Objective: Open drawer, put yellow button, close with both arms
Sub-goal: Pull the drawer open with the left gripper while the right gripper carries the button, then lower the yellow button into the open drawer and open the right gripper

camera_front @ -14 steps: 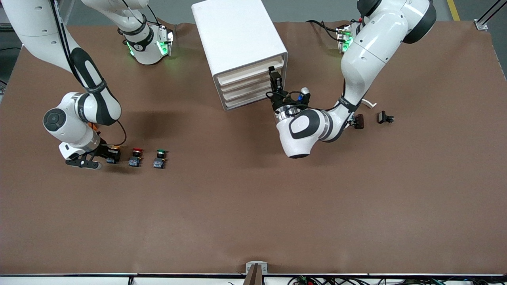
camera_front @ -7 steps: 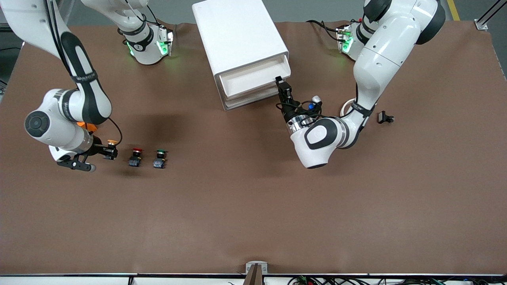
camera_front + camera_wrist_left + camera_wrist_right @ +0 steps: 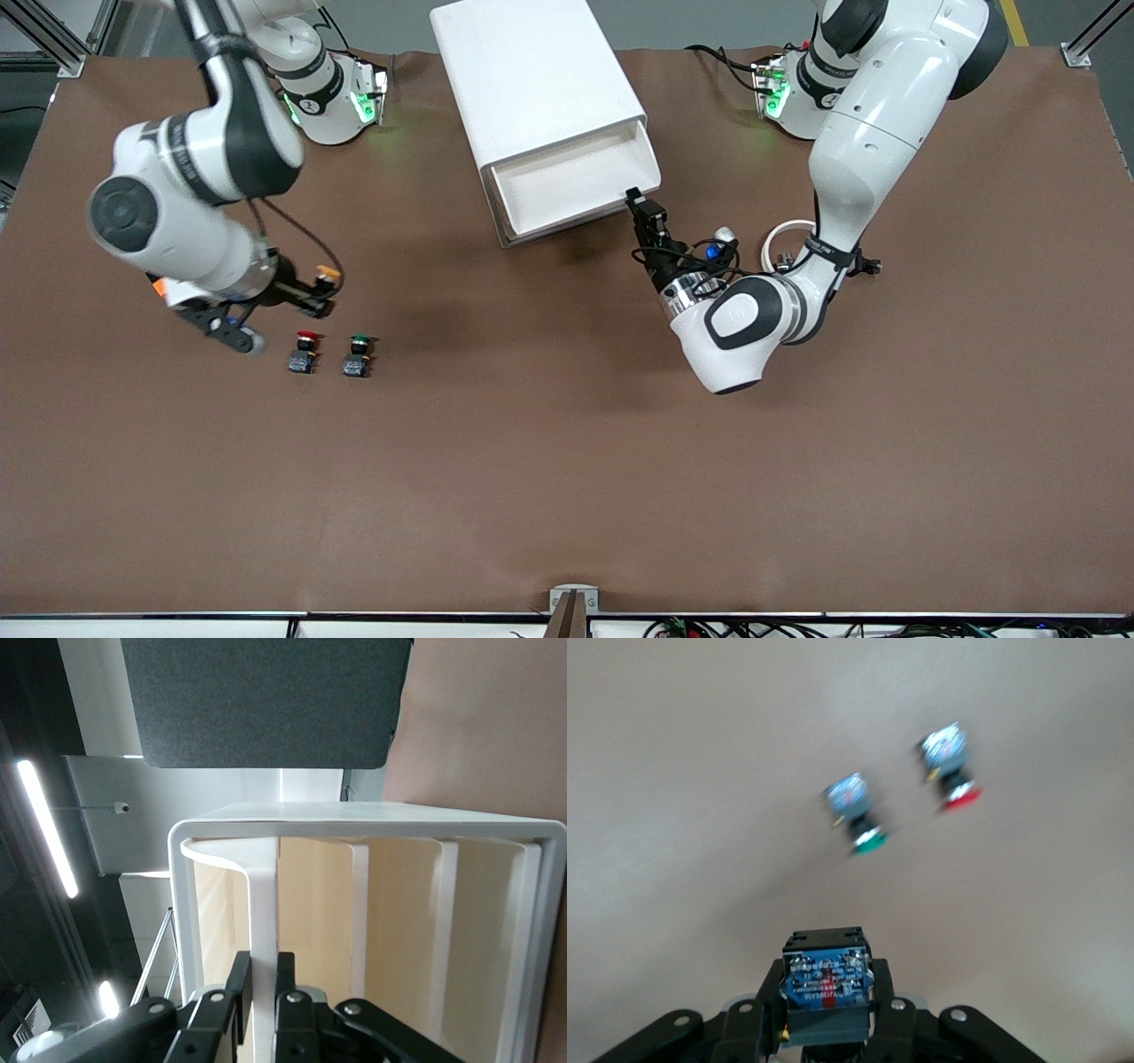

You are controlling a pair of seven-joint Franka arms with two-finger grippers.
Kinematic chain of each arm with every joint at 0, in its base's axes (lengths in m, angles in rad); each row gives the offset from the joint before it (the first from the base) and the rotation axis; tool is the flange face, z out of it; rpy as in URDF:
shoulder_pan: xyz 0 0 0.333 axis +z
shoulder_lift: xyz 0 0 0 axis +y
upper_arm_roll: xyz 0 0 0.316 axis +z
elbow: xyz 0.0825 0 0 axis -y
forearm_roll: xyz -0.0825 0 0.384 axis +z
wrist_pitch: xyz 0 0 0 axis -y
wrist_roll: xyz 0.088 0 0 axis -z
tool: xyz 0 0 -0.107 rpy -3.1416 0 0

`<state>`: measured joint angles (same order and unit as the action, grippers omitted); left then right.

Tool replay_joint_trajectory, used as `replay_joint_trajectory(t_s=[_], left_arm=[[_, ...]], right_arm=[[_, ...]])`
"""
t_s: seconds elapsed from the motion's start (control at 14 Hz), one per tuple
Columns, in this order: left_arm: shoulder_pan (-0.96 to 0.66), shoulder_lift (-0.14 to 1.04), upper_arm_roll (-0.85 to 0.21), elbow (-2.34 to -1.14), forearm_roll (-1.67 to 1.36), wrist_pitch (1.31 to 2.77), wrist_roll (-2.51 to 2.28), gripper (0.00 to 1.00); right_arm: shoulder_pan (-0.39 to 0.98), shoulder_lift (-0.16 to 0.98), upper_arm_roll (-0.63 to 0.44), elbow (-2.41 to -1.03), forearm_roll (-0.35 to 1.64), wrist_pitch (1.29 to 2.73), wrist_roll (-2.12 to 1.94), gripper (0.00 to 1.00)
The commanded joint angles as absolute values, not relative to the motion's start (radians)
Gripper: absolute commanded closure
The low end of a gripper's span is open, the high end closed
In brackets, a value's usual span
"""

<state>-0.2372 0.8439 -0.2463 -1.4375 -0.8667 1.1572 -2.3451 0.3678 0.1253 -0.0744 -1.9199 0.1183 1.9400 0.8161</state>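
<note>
I had the left claw (image 3: 640, 206) clenched on the front edge of the drawer (image 3: 567, 184), pulled out of the cabinet (image 3: 532, 80) near the desk's robot-side edge, its white tray showing nothing inside. My right claw (image 3: 324, 292) gripped the yellow button (image 3: 328, 274) in the air, over the desk just beside the red button (image 3: 304, 351) and green button (image 3: 358, 354).

drawer (image 3: 576, 182) open; right claw (image 3: 324, 292) grips yellow button (image 3: 329, 274)

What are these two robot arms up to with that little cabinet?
The left arm's claw is shut on the front edge of the top drawer of the white cabinet, which stands pulled out. The right arm's claw holds the yellow button up in the air over the table, above the spot beside the red button and green button. Nothing is in the drawer yet.
</note>
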Motion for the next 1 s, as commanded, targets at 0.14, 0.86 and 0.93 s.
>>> replay_joint_trajectory(t_s=[0.14, 0.86, 0.93], left_arm=[[-0.181, 0.851, -0.235, -1.381, -0.876, 1.117, -2.358, 0.96], [-0.161, 0.873, -0.23, -1.364, -0.874, 1.101, -2.358, 0.67], [-0.161, 0.871, -0.23, -1.365, -0.874, 1.101, -2.358, 0.46]], right_arm=[[0.602, 0.133, -0.087, -1.826, 0.133, 1.93, 1.196, 1.0], [0.899, 0.227, -0.09, -1.648, 0.117, 1.936, 1.676, 1.0], [0.925, 0.256, -0.092, -1.626, 0.107, 1.936, 1.713, 1.0]])
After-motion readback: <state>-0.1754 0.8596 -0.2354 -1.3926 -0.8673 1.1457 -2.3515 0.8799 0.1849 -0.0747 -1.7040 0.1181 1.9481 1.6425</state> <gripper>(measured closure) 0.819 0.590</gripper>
